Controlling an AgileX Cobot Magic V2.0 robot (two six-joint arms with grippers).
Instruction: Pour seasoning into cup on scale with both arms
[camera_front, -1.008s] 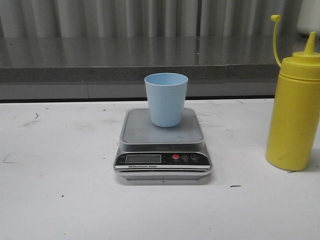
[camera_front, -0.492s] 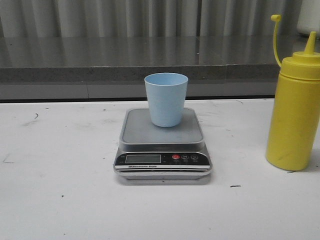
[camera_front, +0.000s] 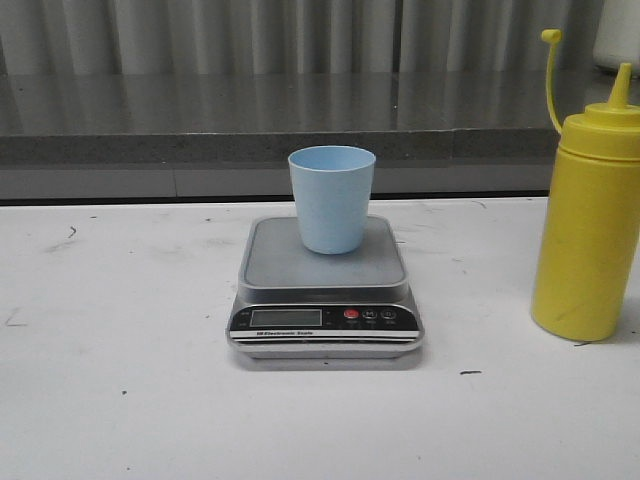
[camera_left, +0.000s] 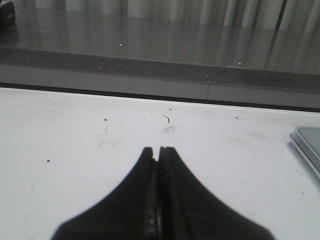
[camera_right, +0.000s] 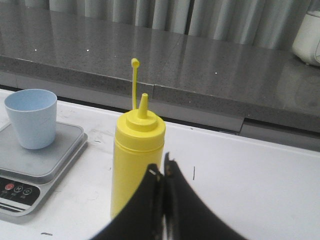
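Note:
The pale blue cup (camera_front: 332, 198) stands upright on the silver scale (camera_front: 326, 300) at the table's middle; cup (camera_right: 31, 117) and scale (camera_right: 35, 167) also show in the right wrist view. The tall yellow seasoning bottle (camera_front: 586, 225) stands upright at the right, its cap strap sticking up. My right gripper (camera_right: 161, 170) is shut and empty, just on the near side of the bottle (camera_right: 135, 155), apart from it. My left gripper (camera_left: 155, 150) is shut and empty over bare table left of the scale, whose corner (camera_left: 307, 145) shows at the edge. Neither gripper shows in the front view.
A grey stone ledge (camera_front: 300, 120) runs behind the white table (camera_front: 120, 400), with a curtain behind it. A white appliance (camera_right: 307, 37) sits on the ledge at far right.

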